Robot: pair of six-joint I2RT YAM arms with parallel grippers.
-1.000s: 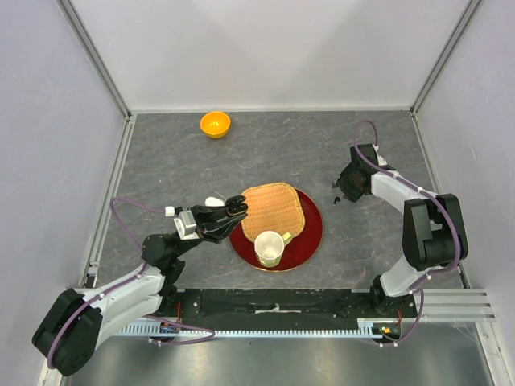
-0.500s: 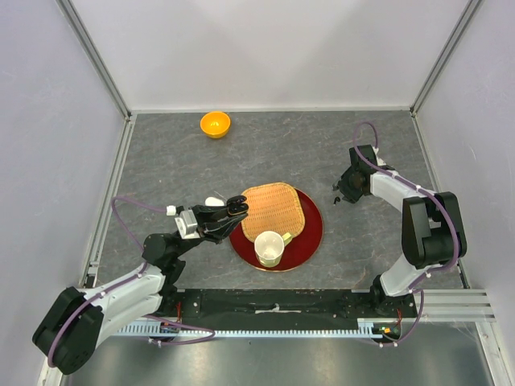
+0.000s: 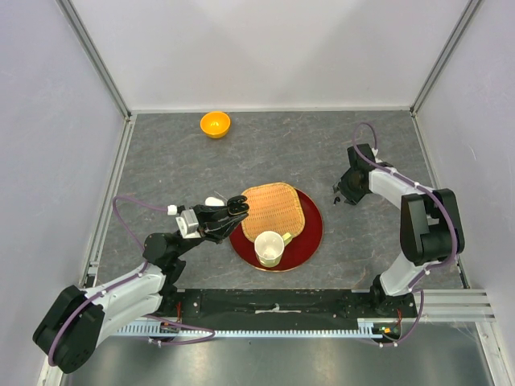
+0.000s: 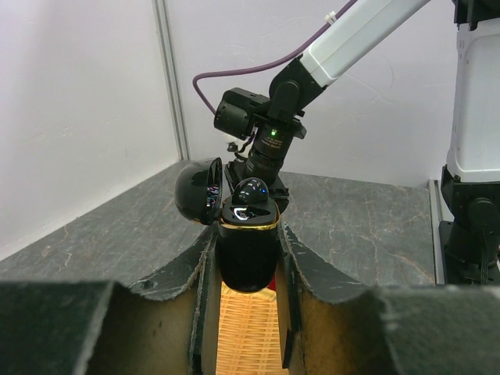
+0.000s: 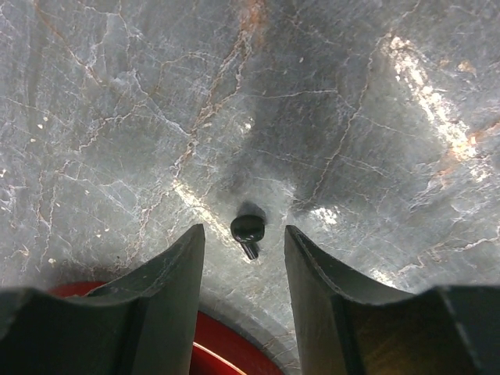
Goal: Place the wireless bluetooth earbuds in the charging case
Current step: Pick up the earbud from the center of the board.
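Note:
My left gripper [image 3: 234, 208] is shut on a glossy black charging case [image 4: 247, 250] and holds it above the left edge of the woven mat. The case's lid [image 4: 198, 191] is swung open to the left. One black earbud [image 4: 251, 192] sits in the case's top. My right gripper [image 5: 244, 238] is open and low over the table. A second black earbud [image 5: 248, 229] lies on the stone between its fingers without touching them, and it also shows in the top view [image 3: 335, 198]. A small white object [image 3: 213, 201] lies beside the left gripper.
A red plate [image 3: 311, 240] in the middle carries a woven mat [image 3: 273, 209] and a cream cup [image 3: 269, 248]. Its rim shows just left of the right gripper. An orange bowl [image 3: 215, 124] stands at the back left.
The right gripper has shifted very slightly over the black earbud on the table. The left arm and the case have not moved.

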